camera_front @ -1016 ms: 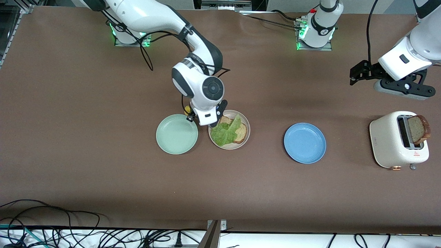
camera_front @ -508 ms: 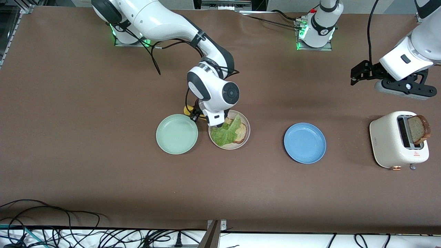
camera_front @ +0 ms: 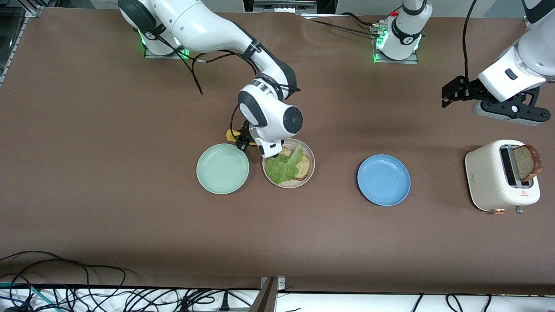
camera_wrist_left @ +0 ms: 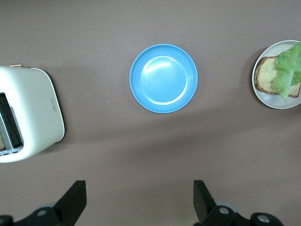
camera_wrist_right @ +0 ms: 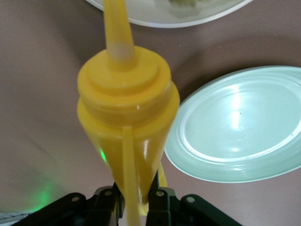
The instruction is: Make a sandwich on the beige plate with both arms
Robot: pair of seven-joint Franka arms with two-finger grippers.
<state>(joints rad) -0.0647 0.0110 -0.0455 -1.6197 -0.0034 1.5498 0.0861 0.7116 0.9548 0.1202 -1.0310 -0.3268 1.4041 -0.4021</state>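
Observation:
The beige plate holds one brown bread slice with a green lettuce leaf lying over it. My right gripper is shut on a yellow squeeze bottle and hangs over the gap between the beige and mint-green plates. The bottle's nozzle points toward the beige plate's rim. Only a bit of the bottle shows past the right wrist in the front view. A second bread slice stands in the toaster. My left gripper waits open and empty over bare table by the toaster.
A mint-green plate lies beside the beige plate toward the right arm's end. A blue plate lies between the beige plate and the toaster. Cables run along the table edge nearest the front camera.
The right gripper has barely moved with the bottle, but its wrist has turned. The left arm has barely moved.

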